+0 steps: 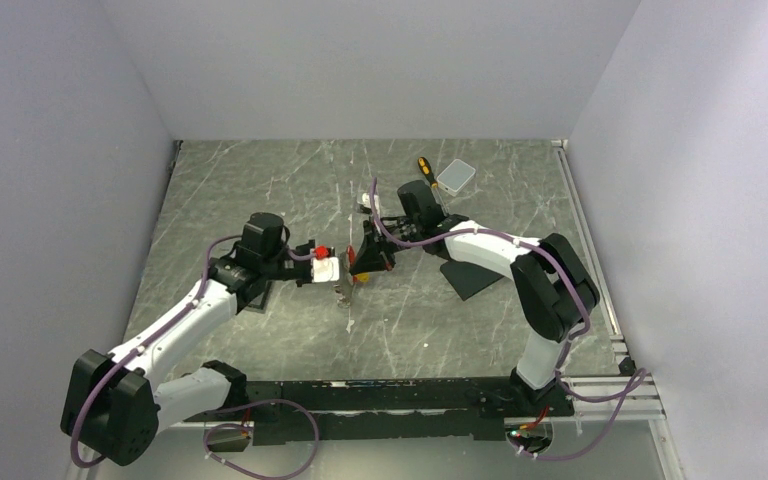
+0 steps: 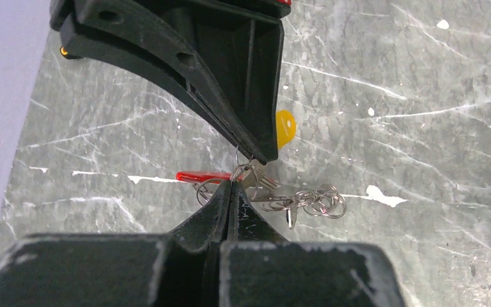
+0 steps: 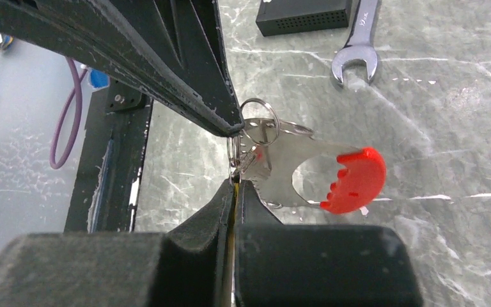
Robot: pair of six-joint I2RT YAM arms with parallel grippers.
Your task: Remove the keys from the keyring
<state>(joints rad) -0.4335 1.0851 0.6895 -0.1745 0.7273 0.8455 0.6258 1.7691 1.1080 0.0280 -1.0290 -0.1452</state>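
Observation:
The keys [image 1: 347, 291] hang in a small bunch between my two grippers, above the table's middle. My left gripper [image 1: 339, 272] is shut on the keyring [image 2: 245, 174]; its tips [image 2: 232, 187] pinch the thin wire ring. A red curved plastic strip [image 2: 197, 176] and a short chain of rings [image 2: 319, 199] hang from it. My right gripper [image 1: 365, 262] is shut on a brass-yellow key, seen as a yellow edge between its fingers [image 3: 233, 211] and as a yellow head [image 2: 285, 126] in the left wrist view. The ring [image 3: 259, 122] and red strip [image 3: 356, 179] show beyond its tips.
A silver wrench [image 3: 356, 45] and a black box [image 3: 303, 16] lie on the marble table beyond the right gripper. A yellow-handled screwdriver [image 1: 425, 170] and a clear plastic box [image 1: 456, 176] sit at the back. A flat black plate [image 1: 472, 279] lies under the right arm.

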